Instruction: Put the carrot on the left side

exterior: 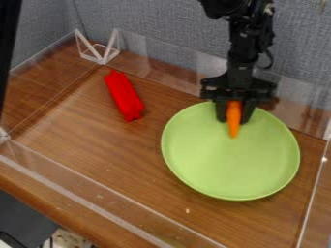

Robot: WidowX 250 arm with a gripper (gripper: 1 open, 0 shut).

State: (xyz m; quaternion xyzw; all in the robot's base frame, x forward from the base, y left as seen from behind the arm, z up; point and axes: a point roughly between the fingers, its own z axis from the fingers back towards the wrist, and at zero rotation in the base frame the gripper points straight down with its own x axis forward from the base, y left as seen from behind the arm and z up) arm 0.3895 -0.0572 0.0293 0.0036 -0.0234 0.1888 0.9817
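The gripper (234, 100) is clamped on the carrot (234, 119), at one o'clock of the green plate (230, 167).

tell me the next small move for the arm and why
Probably a small lift straight up, then a swing left: the carrot sits between the fingers, its tip over the green plate, while the task wants it on the left side, where the red block lies.

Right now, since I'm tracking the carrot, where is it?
In the camera view, the carrot is in the tool, right of the red block, over the green plate's far edge.
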